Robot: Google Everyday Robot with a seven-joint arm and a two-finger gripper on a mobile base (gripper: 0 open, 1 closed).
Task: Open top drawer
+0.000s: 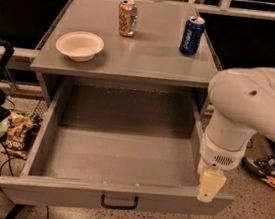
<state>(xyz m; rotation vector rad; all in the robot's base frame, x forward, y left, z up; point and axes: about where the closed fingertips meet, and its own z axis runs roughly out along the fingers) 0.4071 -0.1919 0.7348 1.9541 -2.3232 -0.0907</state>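
The top drawer (121, 155) is a wide grey drawer under the grey tabletop. It stands pulled far out toward me, and its deep grey interior is bare. A black handle (118, 202) sits at the middle of its flat front panel. My gripper (210, 186) hangs from the white arm (248, 111) at the drawer's front right corner, just above the front panel's top edge and well to the right of the handle. It holds nothing that I can see.
On the tabletop (149, 57) are a white bowl (79, 45) at the left, an orange can (127, 17) at the back middle and a blue can (192, 34) at the back right. A snack bag (17, 136) and cables lie on the floor at the left, shoes (265, 171) at the right.
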